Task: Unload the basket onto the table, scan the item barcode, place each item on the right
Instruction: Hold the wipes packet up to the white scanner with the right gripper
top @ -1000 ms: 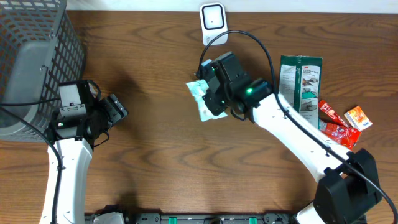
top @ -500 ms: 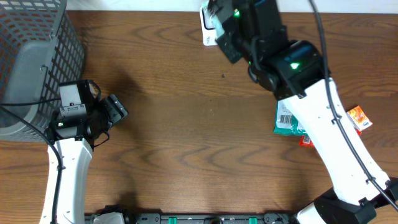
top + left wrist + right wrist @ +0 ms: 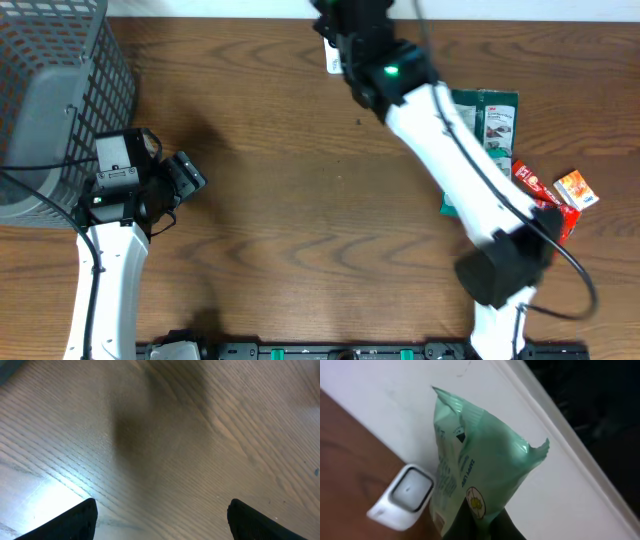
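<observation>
We noted the right gripper [image 3: 479, 522] clenched on the lower edge of the packet [image 3: 475, 455], a glossy mint-green film pouch, crinkled, with a notched upper seam. The packet was held up well away from the scanner [image 3: 404, 496], a smooth white rounded-square plastic block at the far edge of the wood-grain bench [image 3: 290, 200]. The left gripper [image 3: 162, 520] hung released above the wood, near the grey wire-mesh basket [image 3: 60, 70].
</observation>
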`<state>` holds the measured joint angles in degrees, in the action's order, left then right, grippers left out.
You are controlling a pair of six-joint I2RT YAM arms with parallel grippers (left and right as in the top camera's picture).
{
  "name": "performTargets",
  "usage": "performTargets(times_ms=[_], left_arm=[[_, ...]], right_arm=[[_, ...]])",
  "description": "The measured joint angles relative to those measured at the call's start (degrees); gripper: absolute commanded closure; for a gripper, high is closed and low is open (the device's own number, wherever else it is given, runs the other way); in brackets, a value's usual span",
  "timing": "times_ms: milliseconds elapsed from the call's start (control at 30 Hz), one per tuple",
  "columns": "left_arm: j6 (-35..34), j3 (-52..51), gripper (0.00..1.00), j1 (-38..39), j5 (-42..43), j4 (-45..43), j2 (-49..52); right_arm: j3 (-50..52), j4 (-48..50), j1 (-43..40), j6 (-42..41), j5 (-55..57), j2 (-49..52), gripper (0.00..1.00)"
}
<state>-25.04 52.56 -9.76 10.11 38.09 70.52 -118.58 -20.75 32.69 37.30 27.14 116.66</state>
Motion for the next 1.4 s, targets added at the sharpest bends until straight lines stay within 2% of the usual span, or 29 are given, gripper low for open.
performTargets(times_ms=[367,633,833,1133,1400], left_arm=[[0.0,0.0,0.16,0.0,0.02,0.11,0.0],[0.0,0.0,0.16,0.0,0.02,0.04,0.09],[0.0,0.0,0.16,0.0,0.02,0.04,0.11],[-0.02,0.0,0.16,0.0,0.02,0.04,0.11],[0.0,0.0,0.16,0.0,0.02,0.04,0.11]], right_arm=[[0.17,27.71,0.15,21.38,8.79,19.93,0.99],[0.2,44.02,0.15,32.59,11.45,30.1,0.99],[0.2,44.22,0.15,35.6,11.8,33.03,0.99],[0.02,34.53,0.17,35.08,10.01,33.11,0.99],[0.02,30.77,0.15,28.57,8.57,33.11,0.99]])
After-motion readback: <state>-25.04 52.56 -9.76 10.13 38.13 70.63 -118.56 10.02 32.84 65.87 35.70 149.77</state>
